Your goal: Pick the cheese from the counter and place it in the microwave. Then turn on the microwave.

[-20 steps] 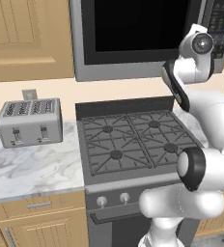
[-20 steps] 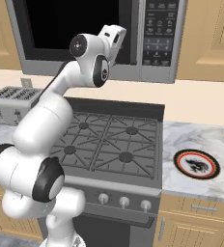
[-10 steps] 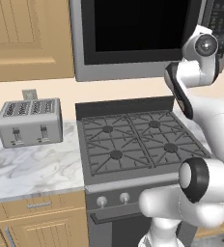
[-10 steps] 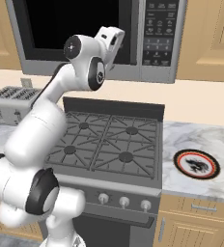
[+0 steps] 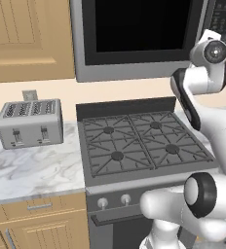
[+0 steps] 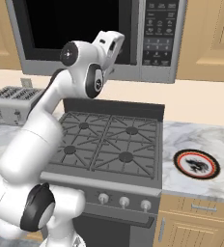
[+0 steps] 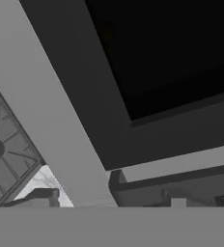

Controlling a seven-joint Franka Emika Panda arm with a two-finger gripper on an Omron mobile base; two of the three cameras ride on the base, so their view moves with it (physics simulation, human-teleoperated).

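Observation:
The microwave [image 6: 46, 29] hangs above the stove with its black glass door shut; its button panel [image 6: 157, 34] is on the right. The cheese is out of view. My gripper [image 6: 113, 39] is raised in front of the door's lower right corner, just left of the panel. From the left, the hand [image 5: 210, 41] sits in front of the panel's lower left part. The hand view looks close up along the steel frame [image 7: 51, 120] and dark door glass [image 7: 172, 53]. The fingertips [image 7: 36, 195] peek up wide apart with nothing between them.
A black gas stove [image 5: 139, 146] lies under the arm. A silver toaster [image 5: 29, 121] stands on the marble counter [image 5: 32, 170] to the left. On the right stretch of counter [image 6: 215, 140] lies a round dark plate with a red rim [image 6: 197, 164].
The hand has drawn slightly back and down, away from the microwave front. The door stays shut.

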